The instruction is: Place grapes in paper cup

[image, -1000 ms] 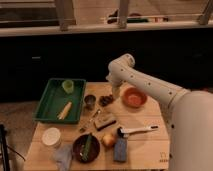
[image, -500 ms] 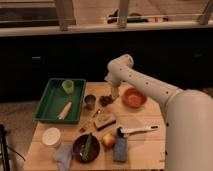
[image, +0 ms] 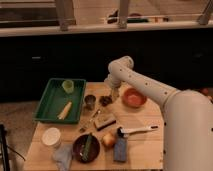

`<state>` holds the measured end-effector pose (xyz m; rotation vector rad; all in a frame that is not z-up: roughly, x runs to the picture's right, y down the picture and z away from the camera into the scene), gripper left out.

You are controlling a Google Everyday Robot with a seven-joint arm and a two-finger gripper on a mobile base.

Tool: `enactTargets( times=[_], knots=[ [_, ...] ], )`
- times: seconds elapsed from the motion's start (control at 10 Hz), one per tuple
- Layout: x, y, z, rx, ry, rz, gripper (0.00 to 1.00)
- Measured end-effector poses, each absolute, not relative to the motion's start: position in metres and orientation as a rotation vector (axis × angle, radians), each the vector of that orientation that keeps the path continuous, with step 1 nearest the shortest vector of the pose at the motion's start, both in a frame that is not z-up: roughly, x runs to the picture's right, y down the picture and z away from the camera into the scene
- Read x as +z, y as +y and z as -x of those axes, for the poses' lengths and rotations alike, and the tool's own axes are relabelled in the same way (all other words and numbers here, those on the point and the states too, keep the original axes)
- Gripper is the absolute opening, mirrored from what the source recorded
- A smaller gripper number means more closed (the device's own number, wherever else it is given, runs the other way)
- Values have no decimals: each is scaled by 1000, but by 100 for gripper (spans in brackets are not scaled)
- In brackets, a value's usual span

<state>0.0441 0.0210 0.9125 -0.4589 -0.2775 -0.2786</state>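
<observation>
Grapes (image: 105, 100) sat mid-frame at our gripper (image: 113, 94), whose grip we couldn't tell, not yet in the lower-left paper cup (image: 51, 136).

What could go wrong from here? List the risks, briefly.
1. The gripper hangs beside the grapes, and the small metal cup stands close on their other side; a descent could knock it.
2. The paper cup sits far across the table, near its front-left edge; a nudge during placing might tip it or push it off.
</observation>
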Motion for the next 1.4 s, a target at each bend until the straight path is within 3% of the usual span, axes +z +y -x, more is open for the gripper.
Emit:
enactTargets(
  times=[1.1, 1.2, 1.3, 1.4],
  knots=[
    [954, 57, -60, -202, -265, 592, 80],
    [956, 60, -60, -202, -265, 601, 77],
    [958, 62, -58, -203, -268, 607, 63],
    [959, 63, -59, -201, -267, 608, 56]
  ],
)
